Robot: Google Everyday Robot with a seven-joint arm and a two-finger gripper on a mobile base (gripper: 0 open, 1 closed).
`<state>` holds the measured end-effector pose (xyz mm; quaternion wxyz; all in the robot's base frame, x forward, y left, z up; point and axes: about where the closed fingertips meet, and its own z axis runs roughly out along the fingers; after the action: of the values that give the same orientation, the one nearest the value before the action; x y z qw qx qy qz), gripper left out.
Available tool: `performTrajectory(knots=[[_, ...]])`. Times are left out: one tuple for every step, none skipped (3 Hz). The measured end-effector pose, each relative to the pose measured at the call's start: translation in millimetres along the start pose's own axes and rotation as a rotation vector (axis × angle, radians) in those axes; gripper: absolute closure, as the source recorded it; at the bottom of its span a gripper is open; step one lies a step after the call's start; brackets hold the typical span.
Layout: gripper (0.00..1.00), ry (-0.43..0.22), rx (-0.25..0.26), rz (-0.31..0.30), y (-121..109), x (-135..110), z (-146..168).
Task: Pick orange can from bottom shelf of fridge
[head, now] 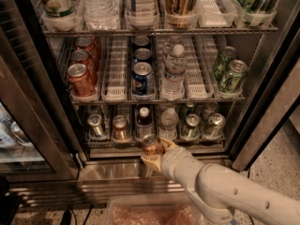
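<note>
The orange can point(151, 145), coppery with a silver top, is held in my gripper point(154, 154) just in front of the bottom shelf point(105, 143) of the fridge point(265, 102). The cream fingers point(149, 162) are closed around the can's lower body. The can stands about upright, out past the shelf's front edge and above the steel base grille point(112, 184). My pale arm point(225, 191) reaches in from the lower right. A second coppery can point(120, 127) still stands on the bottom shelf, to the left.
The bottom shelf also holds a silver can point(96, 124), a dark bottle point(144, 116), a water bottle point(168, 121) and green cans point(191, 125). The rack above has red cans point(80, 78), a blue can point(142, 78) and green cans point(230, 73). The glass door point(28, 107) stands shut at left. A clear bin point(150, 213) sits below.
</note>
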<state>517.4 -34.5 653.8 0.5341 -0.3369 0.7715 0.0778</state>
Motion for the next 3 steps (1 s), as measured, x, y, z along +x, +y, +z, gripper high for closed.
performTrajectory(knots=[[1.0,0.019,-0.04,-0.014,-14.9,12.2,-28.7],[1.0,0.003,-0.104,-0.035,-33.8,15.6,-44.8],[1.0,-0.021,-0.225,-0.061,-27.5,5.6,-47.5]])
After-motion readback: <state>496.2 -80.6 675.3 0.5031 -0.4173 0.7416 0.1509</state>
